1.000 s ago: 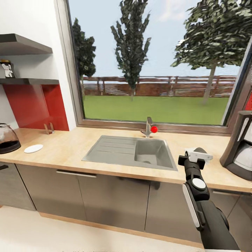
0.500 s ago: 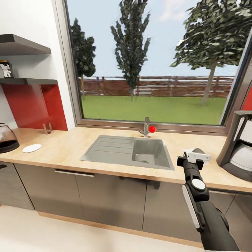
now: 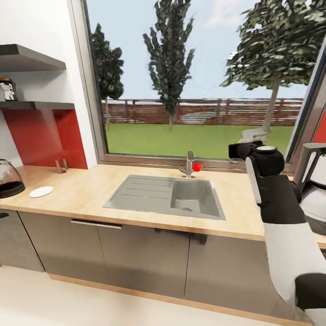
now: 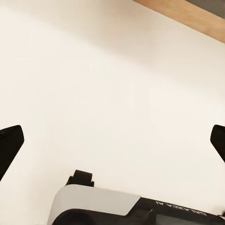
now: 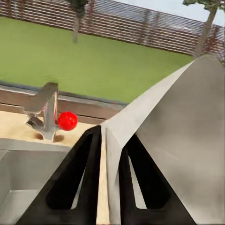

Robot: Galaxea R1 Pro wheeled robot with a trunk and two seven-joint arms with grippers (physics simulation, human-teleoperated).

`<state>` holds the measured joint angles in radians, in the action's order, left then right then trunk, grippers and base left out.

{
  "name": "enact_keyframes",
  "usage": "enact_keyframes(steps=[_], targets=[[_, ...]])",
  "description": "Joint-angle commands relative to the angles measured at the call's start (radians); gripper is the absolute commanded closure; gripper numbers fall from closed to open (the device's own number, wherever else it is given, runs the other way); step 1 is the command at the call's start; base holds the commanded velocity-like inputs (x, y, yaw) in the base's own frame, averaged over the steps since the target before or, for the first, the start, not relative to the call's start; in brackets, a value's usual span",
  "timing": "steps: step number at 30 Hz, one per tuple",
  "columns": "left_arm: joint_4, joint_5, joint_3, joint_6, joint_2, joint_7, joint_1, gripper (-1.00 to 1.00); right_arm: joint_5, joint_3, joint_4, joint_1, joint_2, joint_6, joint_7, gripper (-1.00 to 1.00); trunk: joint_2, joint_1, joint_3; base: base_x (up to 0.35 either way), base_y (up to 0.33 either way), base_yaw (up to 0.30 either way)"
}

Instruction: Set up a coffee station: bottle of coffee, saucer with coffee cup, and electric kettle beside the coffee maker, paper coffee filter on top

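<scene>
My right gripper (image 3: 247, 142) is raised above the countertop (image 3: 90, 194), just left of the coffee maker (image 3: 313, 192) at the right edge. It is shut on the paper coffee filter (image 3: 254, 134). In the right wrist view the black fingers (image 5: 86, 178) pinch the pale folded filter (image 5: 178, 140). The electric kettle (image 3: 7, 179) stands at the far left, with the white saucer (image 3: 41, 191) beside it. On the lower wall shelf sits the bottle of coffee (image 3: 7, 89). The coffee cup is out of view. My left gripper (image 4: 112, 145) hangs open over pale floor.
A grey sink (image 3: 167, 195) with a drainboard is set into the middle of the counter. Behind it a faucet (image 3: 189, 165) with a red knob stands below the big window. A red backsplash (image 3: 40, 136) and two grey shelves are at the left.
My right arm has lifted the filter from counter height to about window-sill height, closer to the coffee maker. The view shifted slightly early on.
</scene>
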<state>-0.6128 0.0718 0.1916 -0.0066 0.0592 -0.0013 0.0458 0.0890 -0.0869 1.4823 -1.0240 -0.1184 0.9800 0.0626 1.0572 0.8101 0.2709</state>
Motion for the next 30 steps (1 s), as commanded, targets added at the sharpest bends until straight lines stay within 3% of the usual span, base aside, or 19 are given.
enact_keyframes(steps=[1, 3, 4, 6, 7, 9, 10, 11, 12, 14, 17, 18, 19, 20, 21, 24, 27, 30], targets=[[-0.002, 0.008, 0.002, 0.000, 0.001, 0.000, 0.000, -1.00, 0.006, -0.023, -0.019, -0.034, -0.011, 0.010, 0.002, 1.00, 0.001, 0.000, 0.001, 0.000, 0.000, 0.000], [-0.002, 0.008, 0.002, 0.000, 0.001, 0.000, 0.000, -1.00, 0.009, -0.051, -0.067, -0.096, -0.031, 0.016, -0.003, 1.00, 0.001, 0.000, 0.001, 0.000, 0.000, 0.000], [-0.002, 0.008, 0.002, 0.000, 0.001, 0.000, 0.000, -1.00, 0.012, -0.069, -0.130, -0.164, -0.049, 0.020, -0.015, 1.00, 0.001, 0.000, 0.001, 0.000, 0.000, 0.000], [-0.002, 0.008, 0.002, 0.000, 0.000, 0.000, 0.000, -1.00, 0.013, -0.081, -0.208, -0.241, -0.065, 0.022, -0.044, 1.00, 0.001, 0.000, 0.001, 0.000, 0.000, 0.000], [-0.002, 0.008, 0.002, 0.000, 0.000, 0.000, 0.000, -1.00, 0.015, -0.090, -0.297, -0.327, -0.085, 0.024, -0.093, 1.00, 0.001, 0.000, 0.001, 0.000, 0.000, 0.000], [-0.001, 0.008, 0.002, 0.000, 0.000, 0.000, 0.000, -1.00, 0.018, -0.118, -0.518, -0.508, -0.151, 0.025, -0.245, 1.00, 0.001, 0.000, 0.001, 0.000, 0.000, 0.000], [-0.001, 0.008, 0.002, 0.000, 0.000, 0.000, 0.000, -1.00, 0.022, -0.135, -0.578, -0.554, -0.168, 0.025, -0.289, 1.00, 0.001, 0.000, 0.001, 0.000, 0.000, 0.000], [-0.002, 0.008, 0.002, 0.000, 0.000, 0.000, 0.000, -1.00, 0.118, -0.323, -0.908, -0.808, -0.234, 0.022, -0.569, 1.00, 0.001, 0.000, 0.001, 0.000, 0.000, 0.000], [-0.001, 0.008, 0.002, 0.000, 0.000, 0.000, 0.000, -1.00, 0.175, -0.385, -0.982, -0.867, -0.244, 0.021, -0.664, 1.00, 0.001, 0.000, 0.001, 0.000, 0.000, 0.000], [-0.001, 0.008, 0.002, 0.001, 0.000, 0.000, 0.000, -1.00, 0.238, -0.430, -1.036, -0.913, -0.251, 0.019, -0.760, 1.00, 0.001, 0.000, 0.001, 0.000, 0.000, 0.000], [-0.001, 0.008, 0.002, 0.001, 0.000, 0.000, 0.000, -1.00, 0.399, -0.484, -1.104, -0.982, -0.290, 0.012, -1.012, 1.00, 0.001, 0.000, 0.001, 0.000, 0.000, 0.000], [-0.001, 0.008, 0.002, 0.001, 0.000, 0.000, 0.000, -1.00, 0.428, -0.489, -1.109, -0.990, -0.301, 0.010, -1.064, 1.00, 0.001, 0.000, 0.001, 0.000, 0.000, 0.000], [-0.001, 0.008, 0.002, 0.002, -0.001, 0.000, 0.000, -1.00, 0.501, -0.500, -1.119, -1.005, -0.335, -0.014, -1.220, 1.00, 0.001, 0.000, 0.001, 0.000, 0.000, 0.000], [-0.001, 0.008, 0.002, 0.002, -0.001, 0.000, 0.000, -1.00, 0.545, -0.504, -1.123, -1.011, -0.356, -0.044, -1.307, 1.00, 0.001, 0.000, 0.001, 0.000, 0.000, 0.000], [-0.001, 0.008, 0.002, 0.002, -0.001, 0.000, 0.000, -1.00, 0.568, -0.506, -1.124, -1.013, -0.364, -0.060, -1.343, 1.00, 0.001, 0.000, 0.001, 0.000, 0.000, 0.000], [-0.001, 0.008, 0.002, 0.002, 0.000, 0.000, 0.000, -1.00, 0.736, -0.511, -1.128, -1.021, -0.391, -0.116, -1.472, 1.00, 0.001, 0.000, 0.001, 0.000, 0.000, 0.000], [-0.001, 0.008, 0.002, 0.002, 0.000, 0.000, 0.000, -1.00, 0.818, -0.513, -1.131, -1.023, -0.398, -0.130, -1.517, 1.00, 0.001, 0.000, 0.001, 0.000, 0.000, 0.000], [-0.001, 0.008, 0.002, 0.001, 0.000, 0.000, 0.000, -1.00, 0.847, -0.514, -1.135, -1.024, -0.402, -0.134, -1.534, 1.00, 0.001, 0.000, 0.001, 0.000, 0.000, 0.000]])
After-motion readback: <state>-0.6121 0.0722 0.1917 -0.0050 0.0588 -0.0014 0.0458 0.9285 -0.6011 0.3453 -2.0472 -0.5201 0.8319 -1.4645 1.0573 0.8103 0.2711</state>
